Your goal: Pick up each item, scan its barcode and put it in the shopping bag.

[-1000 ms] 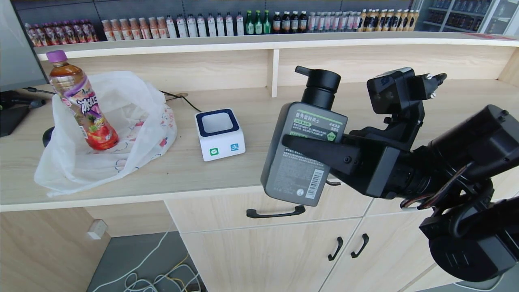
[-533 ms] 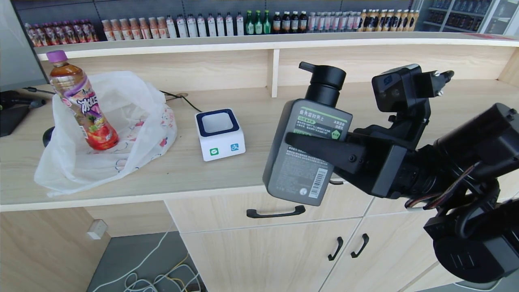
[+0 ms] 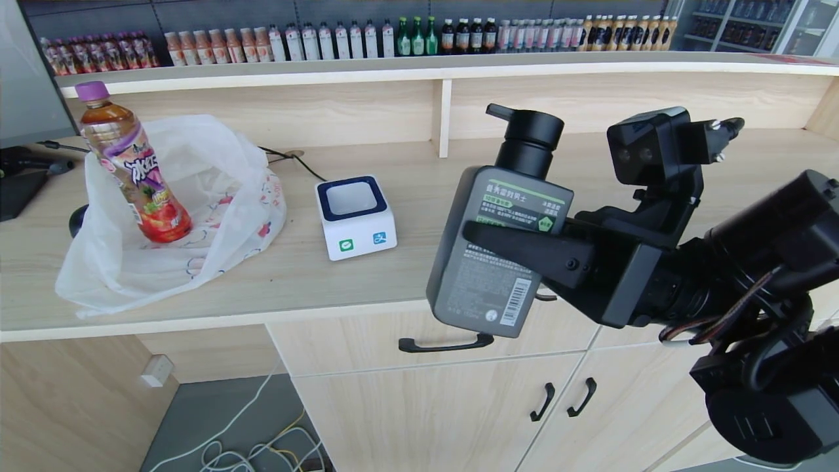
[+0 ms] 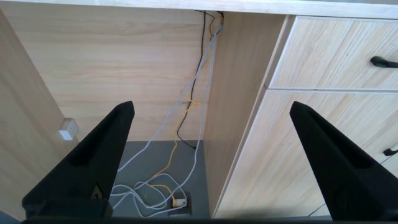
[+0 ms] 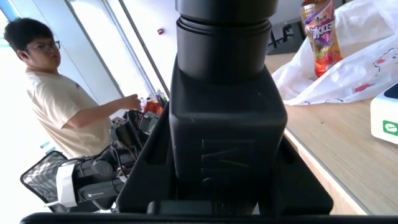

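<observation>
Grey pump bottle [image 3: 482, 288] gripped mid-body by R fingers [image 3: 524, 248], barcode [image 3: 518, 301] visible, L fingers [image 4: 93, 163] spread wide

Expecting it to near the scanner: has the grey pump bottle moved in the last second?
Yes. The grey pump bottle, held in the right gripper, has drifted slightly to the robot's right, away from the scanner.

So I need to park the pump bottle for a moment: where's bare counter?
The counter is bare from the scanner rightward, past the held pump bottle, and along the front edge before the scanner. A narrow gap lies between scanner and bag. The left end is crowded: bag, tea bottle in it, and a cable behind the scanner.
</observation>
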`<state>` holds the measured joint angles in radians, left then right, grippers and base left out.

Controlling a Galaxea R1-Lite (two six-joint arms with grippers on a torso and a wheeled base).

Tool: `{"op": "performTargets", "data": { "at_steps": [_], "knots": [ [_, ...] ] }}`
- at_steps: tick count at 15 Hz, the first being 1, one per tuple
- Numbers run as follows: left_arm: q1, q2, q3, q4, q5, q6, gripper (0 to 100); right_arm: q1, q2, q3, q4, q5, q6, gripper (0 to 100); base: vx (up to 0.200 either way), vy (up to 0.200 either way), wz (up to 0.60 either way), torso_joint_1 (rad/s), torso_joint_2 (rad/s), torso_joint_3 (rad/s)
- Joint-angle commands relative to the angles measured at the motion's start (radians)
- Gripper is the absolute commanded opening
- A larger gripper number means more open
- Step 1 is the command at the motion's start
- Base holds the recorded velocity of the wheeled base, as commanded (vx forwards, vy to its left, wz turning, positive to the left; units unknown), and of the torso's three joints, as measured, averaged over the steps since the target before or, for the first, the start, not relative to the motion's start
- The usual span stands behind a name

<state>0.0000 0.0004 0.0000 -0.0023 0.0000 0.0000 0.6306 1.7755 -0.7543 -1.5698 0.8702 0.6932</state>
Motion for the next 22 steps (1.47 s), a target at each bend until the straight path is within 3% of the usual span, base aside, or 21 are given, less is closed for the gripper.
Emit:
{"op": "performTargets", "data": {
  "at_steps": [1, 6, 11, 14, 15, 18, 20, 22],
  "knots": [
    [0.0, 0.0, 0.0, -0.001, 0.0, -0.002, 100, -0.003, -0.008, 0.007, -0.001, 0.0, -0.003, 0, 0.0, 0.0, 0.0, 0.0, 0.0, 0.0],
    [0.0, 0.0, 0.0, -0.001, 0.0, 0.0, 100, -0.005, -0.016, 0.052, -0.001, -0.037, -0.13, 0, 0.0, 0.0, 0.0, 0.0, 0.0, 0.0],
    [0.0, 0.0, 0.0, -0.001, 0.0, -0.002, 100, -0.003, -0.016, 0.075, -0.001, -0.26, -0.334, 0, 0.0, 0.0, 0.0, 0.0, 0.0, 0.0],
    [0.0, 0.0, 0.0, -0.001, 0.0, 0.0, 100, -0.005, -0.016, 0.136, 0.01, -0.516, -0.577, 0, 0.0, 0.0, 0.0, 0.0, 0.0, 0.0],
    [0.0, 0.0, 0.0, -0.001, 0.0, 0.0, 100, 0.003, -0.019, 0.154, 0.011, -0.659, -0.626, 0, 0.0, 0.0, 0.0, 0.0, 0.0, 0.0],
    [0.0, 0.0, 0.0, -0.001, 0.0, 0.002, 100, 0.017, -0.044, 0.147, 0.01, -0.945, -0.693, 0, 0.0, 0.0, 0.0, 0.0, 0.0, 0.0],
    [0.0, 0.0, 0.0, -0.001, 0.0, 0.006, 100, 0.011, -0.047, 0.145, -0.001, -1.045, -0.712, 0, 0.0, 0.0, 0.0, 0.0, 0.0, 0.0],
    [0.0, 0.0, 0.0, -0.001, 0.0, 0.005, 100, 0.006, -0.042, 0.131, -0.001, -1.067, -0.716, 0, 0.0, 0.0, 0.0, 0.0, 0.0, 0.0]
  ]
}}
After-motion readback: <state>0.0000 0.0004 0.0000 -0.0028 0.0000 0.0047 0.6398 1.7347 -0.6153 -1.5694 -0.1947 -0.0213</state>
